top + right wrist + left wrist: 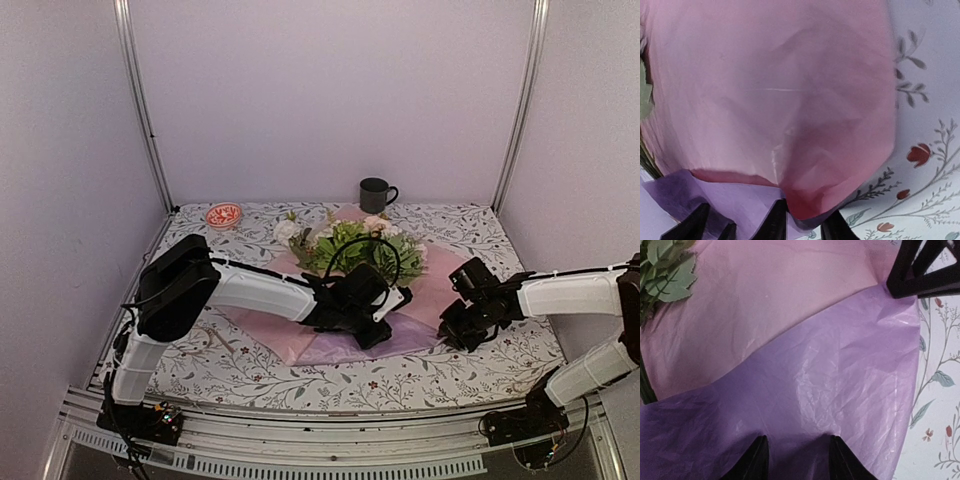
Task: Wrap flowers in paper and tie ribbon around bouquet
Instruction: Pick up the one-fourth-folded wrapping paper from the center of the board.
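Note:
The flowers [350, 245], pink and white blooms with green sprigs, lie on the paper [290, 335], a pink and lilac sheet spread on the cloth. My left gripper [378, 330] is low over the sheet's front part. Its fingers [760, 462] stand apart with lilac paper [840, 365] flat under them, nothing pinched. A green leaf [670, 275] shows at the top left. My right gripper [452, 330] is at the sheet's right corner. In the right wrist view the pink corner [840, 165] rises into the right gripper [805, 225], between its closing fingers. The ribbon is out of view.
A dark mug [375, 194] stands at the back centre, and a small red-patterned bowl [223, 215] at the back left. The floral table cloth [480, 380] covers the table. The right gripper's black body [925, 270] sits at the paper's edge in the left wrist view.

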Controlling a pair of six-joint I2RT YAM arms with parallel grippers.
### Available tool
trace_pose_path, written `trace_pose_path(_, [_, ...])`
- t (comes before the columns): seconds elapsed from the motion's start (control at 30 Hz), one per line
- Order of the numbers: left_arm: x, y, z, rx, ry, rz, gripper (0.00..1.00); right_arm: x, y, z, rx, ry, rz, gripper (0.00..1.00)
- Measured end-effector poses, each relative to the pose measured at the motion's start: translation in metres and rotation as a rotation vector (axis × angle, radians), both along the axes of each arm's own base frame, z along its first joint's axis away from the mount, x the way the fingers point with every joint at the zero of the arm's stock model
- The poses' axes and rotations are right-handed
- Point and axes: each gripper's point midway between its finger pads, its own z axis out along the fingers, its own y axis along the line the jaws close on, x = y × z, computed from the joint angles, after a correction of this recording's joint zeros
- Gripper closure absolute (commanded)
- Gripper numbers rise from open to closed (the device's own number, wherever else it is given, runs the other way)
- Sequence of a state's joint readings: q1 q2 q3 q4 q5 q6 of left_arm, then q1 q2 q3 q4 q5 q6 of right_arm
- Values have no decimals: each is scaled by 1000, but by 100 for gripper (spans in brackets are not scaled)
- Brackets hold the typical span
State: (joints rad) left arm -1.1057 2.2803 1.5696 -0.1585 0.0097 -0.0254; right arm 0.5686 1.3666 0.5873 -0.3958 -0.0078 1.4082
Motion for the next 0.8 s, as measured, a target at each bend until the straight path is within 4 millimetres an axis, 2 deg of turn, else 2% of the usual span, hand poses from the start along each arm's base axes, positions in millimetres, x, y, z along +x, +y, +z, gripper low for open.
trace_pose_path(0.2, [2, 1, 1, -20, 6, -20, 58, 2, 0, 0, -70, -2, 18, 100])
trace_pose_path(0.3, [3, 1, 1, -29, 20, -36, 58, 12, 9, 16, -176, -60, 123, 100])
trace_pose_path(0.4, [4, 1, 1, -40, 38, -50, 58, 19, 37, 35, -249, -139, 260, 100])
trace_pose_path(0.47, [5, 1, 1, -45, 45, -52, 58, 22, 62, 56, -308, -234, 369, 100])
trace_pose_path(0.6, [9, -2, 2, -67, 73, -39, 58, 16, 111, 97, -379, -464, 565, 100])
trace_pose_path(0.7, [9, -3, 3, -99, 101, -35, 58, 13, 125, 115, -395, -593, 656, 100])
trace_pose_path(0.8, [8, -3, 4, -136, 107, -36, 57, 14, 116, 118, -447, -670, 718, 100])
